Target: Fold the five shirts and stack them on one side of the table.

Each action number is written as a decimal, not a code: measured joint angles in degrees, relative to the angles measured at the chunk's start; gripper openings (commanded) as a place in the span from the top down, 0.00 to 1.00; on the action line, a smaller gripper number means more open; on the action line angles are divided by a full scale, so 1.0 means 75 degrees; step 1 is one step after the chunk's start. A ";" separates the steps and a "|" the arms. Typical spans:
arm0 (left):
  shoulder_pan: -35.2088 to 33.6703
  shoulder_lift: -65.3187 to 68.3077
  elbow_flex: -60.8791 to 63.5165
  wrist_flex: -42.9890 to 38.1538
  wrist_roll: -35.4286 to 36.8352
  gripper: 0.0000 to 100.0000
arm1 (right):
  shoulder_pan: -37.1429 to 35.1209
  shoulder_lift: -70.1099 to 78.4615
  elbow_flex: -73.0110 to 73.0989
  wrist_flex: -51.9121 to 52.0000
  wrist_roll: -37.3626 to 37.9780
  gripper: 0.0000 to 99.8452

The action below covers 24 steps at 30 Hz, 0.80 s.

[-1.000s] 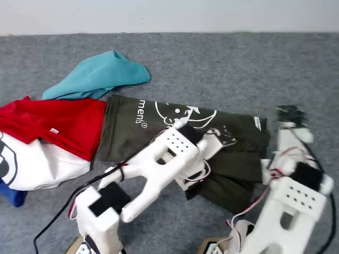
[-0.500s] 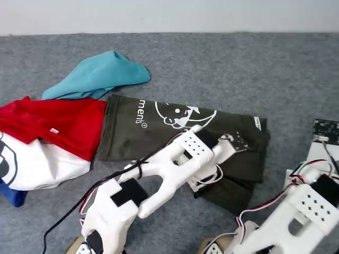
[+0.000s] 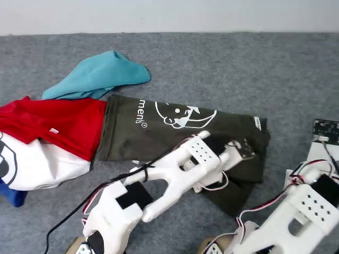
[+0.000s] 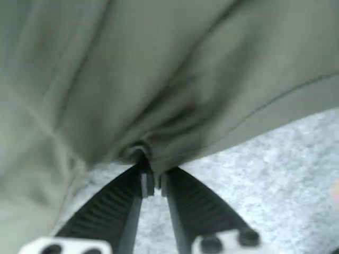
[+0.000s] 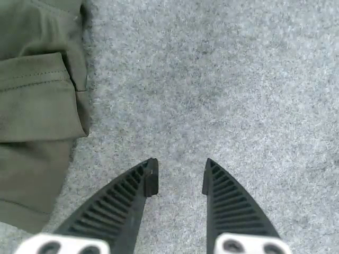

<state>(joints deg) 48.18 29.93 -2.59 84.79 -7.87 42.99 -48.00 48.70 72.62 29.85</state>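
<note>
"Where the left arm stretches across the table, what is its gripper doing?"

"The left gripper is clamped on a small bunch of the olive-green shirt. Its black fingertips meet on the fabric near a hemmed edge, with the grey felt surface just beyond."

"And where does that shirt lie?"

"It lies lengthwise in the middle of the table, white print facing up. The pinch is towards its right end, on the side nearer the arms."

"What about the right gripper?"

"Its fingers are apart and hold nothing. It is above bare felt, just beside the shirt's folded right edge. The right arm sits at the table's near right corner."

"And the other shirts?"

"They are all at the left. The red shirt touches the olive one's left end and lies over the white shirt. The teal shirt is crumpled behind the red one. A corner of blue cloth pokes out under the white one."
</note>
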 measured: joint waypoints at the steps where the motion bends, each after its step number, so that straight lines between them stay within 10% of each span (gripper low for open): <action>1: 0.0094 0.0000 -0.0082 0.0164 0.0000 0.99 | 0.0000 0.0000 0.0000 0.0000 0.0000 0.85; 24: 0.0012 0.0000 -0.1149 0.1864 -0.0434 0.99 | 0.0000 0.0000 0.0000 0.0000 0.0000 0.85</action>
<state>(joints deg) 48.26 29.93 -11.21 98.77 -11.12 42.99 -48.00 48.70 72.62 29.85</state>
